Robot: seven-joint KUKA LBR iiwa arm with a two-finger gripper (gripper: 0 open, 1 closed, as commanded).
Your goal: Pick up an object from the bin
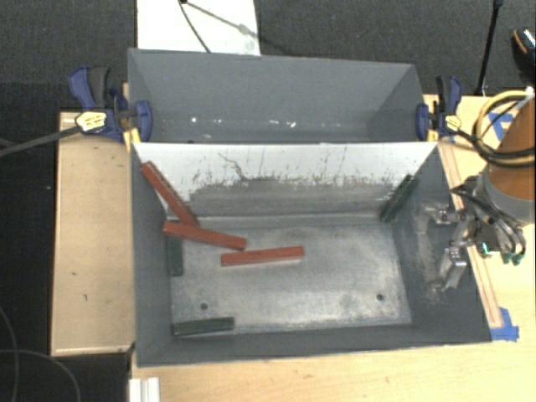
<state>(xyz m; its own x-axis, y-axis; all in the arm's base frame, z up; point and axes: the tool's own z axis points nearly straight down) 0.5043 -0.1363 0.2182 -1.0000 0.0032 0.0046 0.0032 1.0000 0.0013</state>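
Note:
My gripper (450, 262) hangs over the right side of the bin, above the sloping right wall, with nothing seen in it. The nearest loose thing is a dark green bar (397, 199) leaning in the back right corner, up and to the left of the gripper. A red bar (261, 257) lies flat near the middle of the floor, well to the gripper's left.
At the left, one red bar (167, 194) leans on the left wall and another (206, 235) lies across its foot. A dark green bar (174, 258) lies by the left wall and another (203, 327) at the front left. The arm stands at the right rim.

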